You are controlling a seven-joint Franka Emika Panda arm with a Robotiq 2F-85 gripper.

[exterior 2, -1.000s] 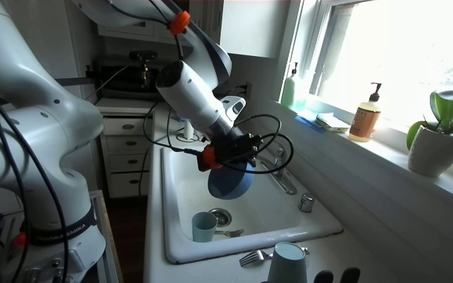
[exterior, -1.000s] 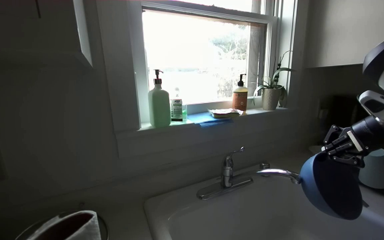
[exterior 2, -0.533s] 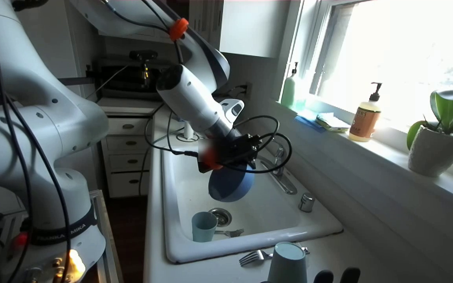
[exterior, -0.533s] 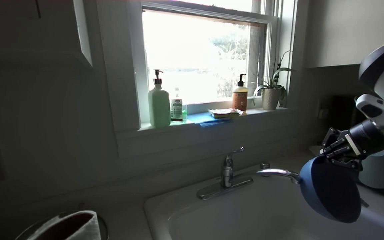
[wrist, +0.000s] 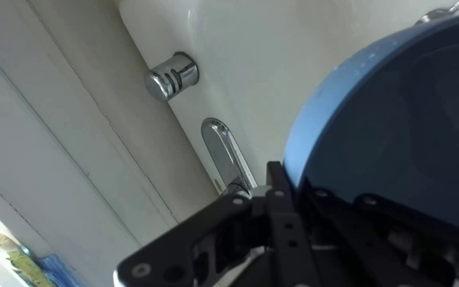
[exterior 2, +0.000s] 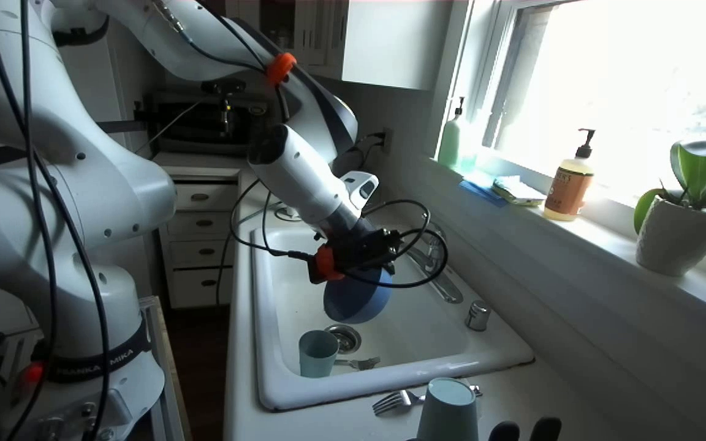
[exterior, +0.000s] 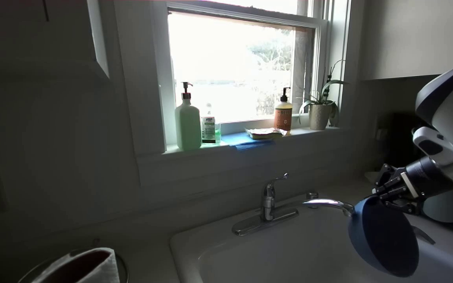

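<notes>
A blue bowl shows in both exterior views [exterior: 385, 236] [exterior 2: 356, 300], tilted on its side above the sink [exterior 2: 304, 392]. My gripper [exterior: 376, 196] is shut on the bowl's upper rim. In the wrist view, the fingertips [wrist: 291, 183] pinch the rim of the bowl [wrist: 393, 119], one inside and one outside. The bowl's dark inside fills the right of that view. In an exterior view, the wrist hides the fingers. Below the bowl in the sink are a pale blue cup [exterior 2: 318, 354] and a fork [exterior 2: 365, 364].
The chrome faucet [exterior: 267, 204] has its spout close to the bowl in an exterior view. A chrome cap [exterior 2: 478, 315] stands on the sink's edge. An upside-down cup [exterior 2: 449, 407] and fork [exterior 2: 394, 401] lie on the counter. Soap bottles [exterior: 188, 125] and a potted plant [exterior 2: 678, 236] line the windowsill.
The arm and gripper have moved down with the bowl, lowering it toward the sink. In an exterior view, the bowl has also shifted slightly left. The grip on the rim is unchanged.
</notes>
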